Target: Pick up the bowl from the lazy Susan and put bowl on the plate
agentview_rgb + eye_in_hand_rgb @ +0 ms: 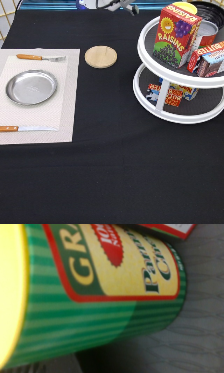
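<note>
- Black and glossy, the bowl [209,8] sits at the back of the upper tier of the lazy Susan [150,106], at the exterior view's top right; a good part of its ridged inside shows behind the canister and tin.
- Silver plate [31,87] lies bare on the pale placemat [67,100] far over at the exterior view's left, well apart from the turntable, with a fork [40,57] above it and a knife [22,128] below.
- Up at the exterior view's top edge, part of the gripper [121,6] shows, near the turntable's back; I cannot tell its opening, but it holds nothing.
- From the wrist view, a green and yellow canister [100,297] fills nearly everything, standing close on a grey surface.
- Crowding looks like the real risk: boxes and a tin [205,32] hem in the bowl, so a reach could knock one off the tier.
- That smooth rim may slip in a pinch, and the turntable might rotate if pushed sideways.
- A wooden coaster [100,56] lies between turntable and plate.
</note>
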You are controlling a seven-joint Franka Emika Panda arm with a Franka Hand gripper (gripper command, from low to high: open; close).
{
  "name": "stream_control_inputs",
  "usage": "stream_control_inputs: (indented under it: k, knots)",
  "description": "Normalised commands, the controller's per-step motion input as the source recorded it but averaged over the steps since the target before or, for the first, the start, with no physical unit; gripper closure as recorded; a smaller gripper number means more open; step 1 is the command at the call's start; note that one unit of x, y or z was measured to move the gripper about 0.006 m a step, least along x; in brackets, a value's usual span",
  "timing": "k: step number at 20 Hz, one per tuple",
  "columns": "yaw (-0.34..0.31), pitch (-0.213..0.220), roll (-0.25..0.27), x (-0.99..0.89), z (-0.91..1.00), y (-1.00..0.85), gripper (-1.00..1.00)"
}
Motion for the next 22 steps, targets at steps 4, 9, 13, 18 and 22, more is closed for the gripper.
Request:
stream_control_inputs:
  k: [4,9,13,18,22]
  knots:
    - [0.029,-0.088,0.026,0.08,-0.41,-0.01,-1.0]
    - [0.032,-0.102,-0.002,0.07,-0.4,0.0,-1.0]
    - [0.017,-0.046,0.0,0.18,-0.28,0.0,-1.0]
    - [0.005,0.0,0.0,0.29,-0.15,0.0,-1.0]
    - [0.0,0.023,0.0,0.21,-0.19,-0.01,-1.0]
